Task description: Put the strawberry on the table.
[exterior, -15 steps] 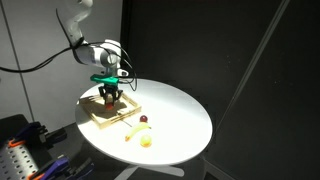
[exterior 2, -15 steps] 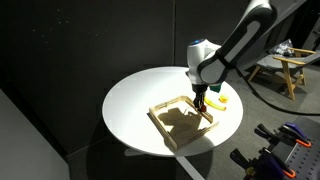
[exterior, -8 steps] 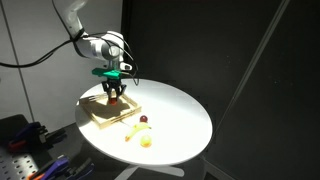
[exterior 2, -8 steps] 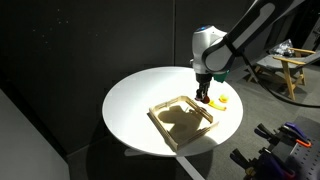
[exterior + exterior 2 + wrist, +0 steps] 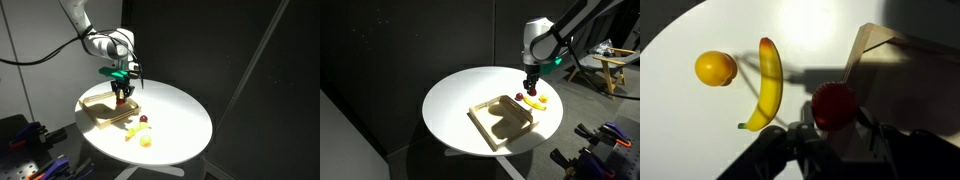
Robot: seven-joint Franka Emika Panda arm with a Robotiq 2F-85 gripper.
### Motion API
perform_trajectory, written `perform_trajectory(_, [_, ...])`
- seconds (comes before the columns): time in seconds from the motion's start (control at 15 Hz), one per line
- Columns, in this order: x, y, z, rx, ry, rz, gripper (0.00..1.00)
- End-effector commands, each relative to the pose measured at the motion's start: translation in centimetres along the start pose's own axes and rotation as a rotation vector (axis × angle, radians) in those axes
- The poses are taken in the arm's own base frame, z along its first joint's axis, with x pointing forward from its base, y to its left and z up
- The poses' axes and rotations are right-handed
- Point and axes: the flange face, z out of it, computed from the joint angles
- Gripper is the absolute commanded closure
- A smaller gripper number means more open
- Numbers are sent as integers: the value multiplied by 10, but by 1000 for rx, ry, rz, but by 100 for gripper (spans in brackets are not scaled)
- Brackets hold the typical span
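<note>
Dark walls stand behind the round white table point(image 5: 185, 120) as the gripper point(image 5: 833, 118), clenched on the strawberry point(image 5: 832, 103), hangs just off the wooden tray point(image 5: 890, 60) near the banana point(image 5: 768, 80); lowering onto bare tabletop before releasing should stop it rolling.

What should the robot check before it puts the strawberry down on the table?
1. Strawberry gripped: ok, the gripper is shut on it.
2. Out of the wooden tray: ok, held up above it.
3. Bare table right below: cannot tell; the tray edge is close.
4. Banana out of the way: ok, it lies to one side.
5. Low enough to let go: not ok, it hangs well above the table.
</note>
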Motion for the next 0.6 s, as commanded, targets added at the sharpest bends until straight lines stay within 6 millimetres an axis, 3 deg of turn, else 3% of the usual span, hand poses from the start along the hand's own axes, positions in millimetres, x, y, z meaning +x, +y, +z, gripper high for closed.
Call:
perform_trajectory(0.0, [-6, 26, -5, 36, 0, 98, 77])
perform_trajectory(0.33, [-4, 56, 7, 62, 4, 189, 77])
perform_trajectory(0.53, [-2, 63, 21, 66, -5, 208, 77])
